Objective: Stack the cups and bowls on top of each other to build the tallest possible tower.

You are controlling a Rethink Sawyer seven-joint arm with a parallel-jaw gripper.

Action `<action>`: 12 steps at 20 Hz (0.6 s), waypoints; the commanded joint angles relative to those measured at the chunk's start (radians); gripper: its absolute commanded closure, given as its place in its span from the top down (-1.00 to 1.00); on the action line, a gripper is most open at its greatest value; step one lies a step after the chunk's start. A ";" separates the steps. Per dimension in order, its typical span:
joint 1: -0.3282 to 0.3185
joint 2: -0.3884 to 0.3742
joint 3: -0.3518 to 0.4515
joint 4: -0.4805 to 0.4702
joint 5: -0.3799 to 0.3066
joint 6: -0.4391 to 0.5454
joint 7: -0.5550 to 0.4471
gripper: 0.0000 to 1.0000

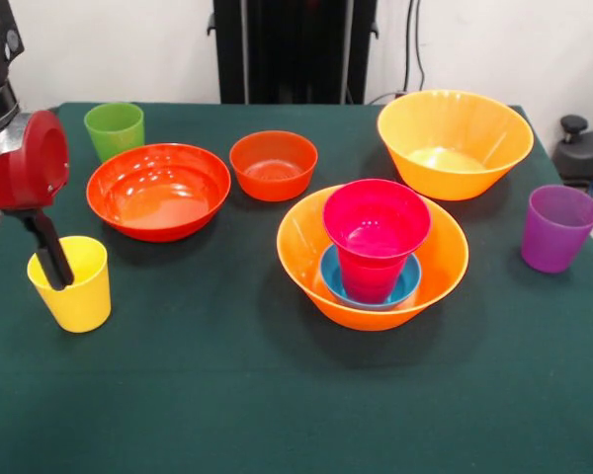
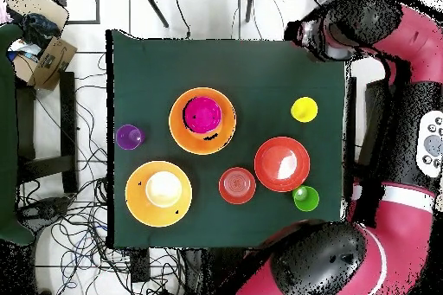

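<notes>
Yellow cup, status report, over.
Gripper high up in front of the yellow cup, no finger inside the rim; cup not gripped. Tower: crimson-pink cup in blue bowl in large orange bowl. Nothing blocking.

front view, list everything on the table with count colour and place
large orange plastic bowls: two; one empty at the far right, one near the centre holding a stack
small blue plastic bowl: one, inside the centre orange bowl
crimson-pink plastic cup: one, standing in the blue bowl
wide shallow red-orange plastic bowl: one, left of centre
small red-orange plastic bowl: one, far centre
green plastic cup: one, far left
yellow plastic cup: one, near left
purple plastic cup: one, right edge
green tablecloth: one, covering the table
red and black robot arm: one, left edge
end effector: one, a dark finger high up in front of the yellow cup; open or shut is unclear
</notes>
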 commanded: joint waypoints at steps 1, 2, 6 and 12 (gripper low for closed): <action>0.024 -0.075 -0.124 0.127 -0.041 -0.121 0.225 1.00; 0.023 -0.088 -0.146 0.166 -0.028 -0.135 0.286 1.00; 0.029 -0.131 -0.219 0.302 0.023 -0.194 0.465 1.00; 0.076 -0.196 -0.315 0.419 0.058 -0.244 0.621 1.00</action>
